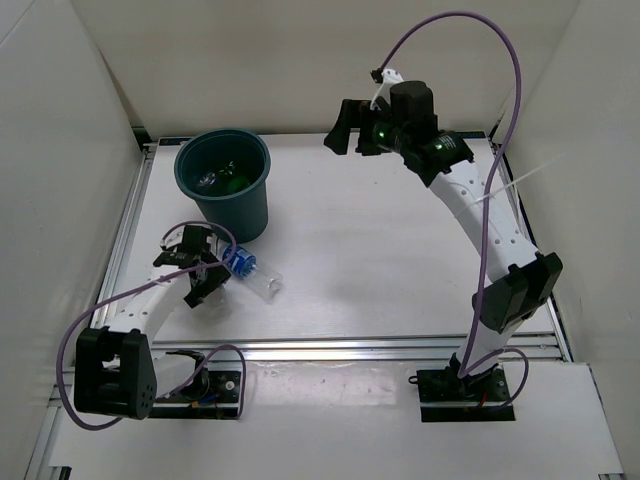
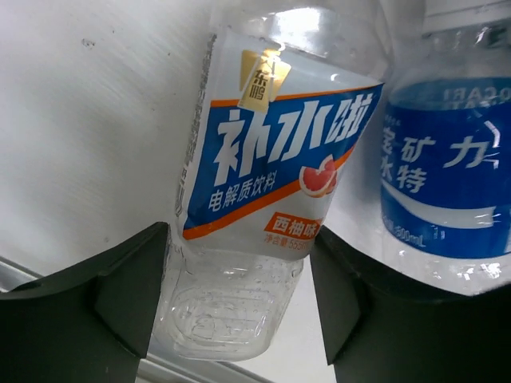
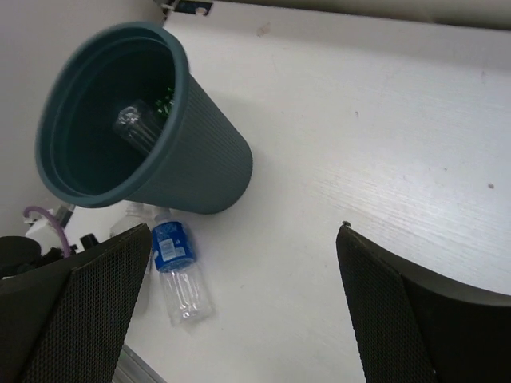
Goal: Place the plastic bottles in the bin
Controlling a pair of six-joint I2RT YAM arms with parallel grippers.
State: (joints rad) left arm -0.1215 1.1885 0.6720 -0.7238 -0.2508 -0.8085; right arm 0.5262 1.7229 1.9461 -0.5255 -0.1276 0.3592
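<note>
Bin [image 3: 200, 159]: round, dark teal plastic, tapered wall with a fine matte grain and a thick smooth rim, standing upright at the far left of the white table [image 1: 380, 260]. Down inside it I see a green bottle [image 1: 235, 180] and a glossy clear bottle [image 3: 136, 124]. Two more bottles lie on their sides on the table just in front of the bin, side by side. White-label bottle [image 2: 255, 175]: thin clear plastic with a moulded, squarish base and a wrinkled wrap label printed in blue and orange. Blue-label bottle [image 2: 447, 175]: clear, rounder, right beside its neighbour; I cannot tell whether the two touch. Left gripper [image 2: 239, 263] is down at the table astride the white-label bottle, with a black jaw close against each side of the lower body. I cannot tell whether the jaws press the bottle or merely flank it. The blue-label bottle sits just outside one jaw. Right gripper [image 3: 243, 231] hangs high over the far middle of the table, well apart from the bin and the bottles. Its jaws are spread wide with nothing between them, and their inner faces show a black mesh texture.
</note>
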